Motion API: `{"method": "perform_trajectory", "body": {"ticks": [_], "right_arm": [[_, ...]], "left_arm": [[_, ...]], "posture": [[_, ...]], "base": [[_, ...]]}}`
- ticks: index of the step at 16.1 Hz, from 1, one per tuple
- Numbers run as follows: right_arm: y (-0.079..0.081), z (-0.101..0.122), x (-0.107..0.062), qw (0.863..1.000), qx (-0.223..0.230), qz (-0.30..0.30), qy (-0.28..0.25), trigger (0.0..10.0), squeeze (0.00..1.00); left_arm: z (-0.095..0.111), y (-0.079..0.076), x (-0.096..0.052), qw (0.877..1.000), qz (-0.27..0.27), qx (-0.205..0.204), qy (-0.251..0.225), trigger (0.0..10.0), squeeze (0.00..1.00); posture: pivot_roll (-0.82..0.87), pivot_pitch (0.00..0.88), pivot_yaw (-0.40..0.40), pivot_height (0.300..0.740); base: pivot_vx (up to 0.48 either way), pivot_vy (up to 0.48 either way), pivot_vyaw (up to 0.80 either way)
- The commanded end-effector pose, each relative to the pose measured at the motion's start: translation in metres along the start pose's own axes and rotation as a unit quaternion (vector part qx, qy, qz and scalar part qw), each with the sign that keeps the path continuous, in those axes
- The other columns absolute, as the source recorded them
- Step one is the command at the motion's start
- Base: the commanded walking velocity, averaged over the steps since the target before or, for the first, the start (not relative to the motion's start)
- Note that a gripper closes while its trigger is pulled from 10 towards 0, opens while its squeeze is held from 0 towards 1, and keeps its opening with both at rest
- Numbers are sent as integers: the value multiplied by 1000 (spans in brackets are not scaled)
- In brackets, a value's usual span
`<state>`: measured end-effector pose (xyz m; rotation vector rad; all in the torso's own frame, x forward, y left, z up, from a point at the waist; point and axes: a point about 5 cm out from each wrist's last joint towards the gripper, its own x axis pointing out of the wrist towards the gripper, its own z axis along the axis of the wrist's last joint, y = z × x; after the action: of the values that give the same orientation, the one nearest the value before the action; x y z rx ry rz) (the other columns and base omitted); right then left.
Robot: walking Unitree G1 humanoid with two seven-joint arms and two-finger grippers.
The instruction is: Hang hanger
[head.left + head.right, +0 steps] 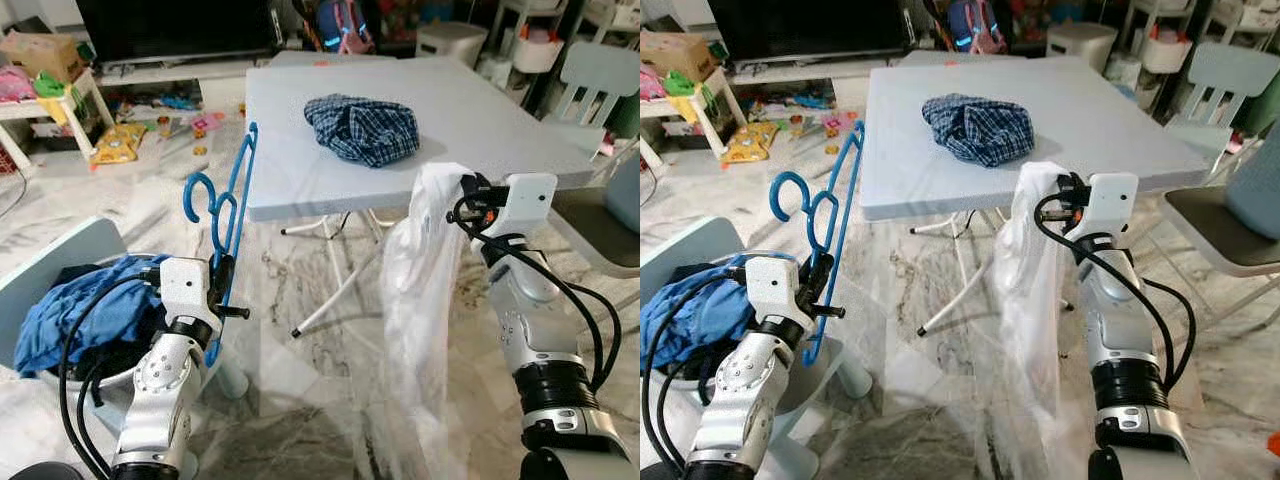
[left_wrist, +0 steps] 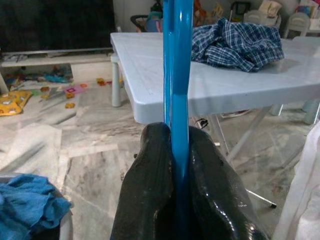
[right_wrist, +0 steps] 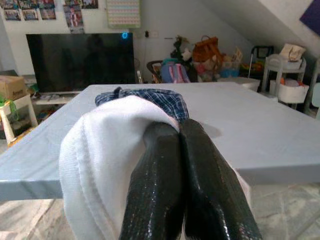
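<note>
Between the left gripper's (image 2: 175, 150) pressed fingers the blue hanger (image 1: 228, 215) is pinched, held upright beside the table (image 1: 300, 190); the wrist view shows the clamp closely. At the right gripper (image 3: 179, 131), a white garment (image 1: 420, 320) is pinched, hanging below. A checked shirt (image 1: 362, 128) lies on the table beyond.

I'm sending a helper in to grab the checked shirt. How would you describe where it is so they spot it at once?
Look for the pale blue-grey square table in the middle of the room, in front of the television. The checked shirt lies crumpled on its top, a little towards the near side. It is dark blue plaid, unlike the white garment hanging from the right gripper at the table's near edge.
</note>
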<state>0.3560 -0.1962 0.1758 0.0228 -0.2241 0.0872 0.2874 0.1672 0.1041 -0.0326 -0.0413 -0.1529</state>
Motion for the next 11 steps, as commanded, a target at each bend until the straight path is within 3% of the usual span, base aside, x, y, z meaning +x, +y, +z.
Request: {"method": "perform_trajectory", "body": {"ticks": [1, 11], "right_arm": [[1, 15, 5, 1000, -2, 5, -28, 0, 0], [6, 18, 7, 999, -5, 15, -37, 0, 0]], "left_arm": [[5, 4, 2, 1000, 3, 4, -5, 10000, 0], [14, 0, 8, 1000, -3, -12, -22, 10000, 0]], "posture": [[-101, 0, 32, 740], [-102, 0, 31, 740]], "base": [[371, 0, 0], [375, 0, 0]]}}
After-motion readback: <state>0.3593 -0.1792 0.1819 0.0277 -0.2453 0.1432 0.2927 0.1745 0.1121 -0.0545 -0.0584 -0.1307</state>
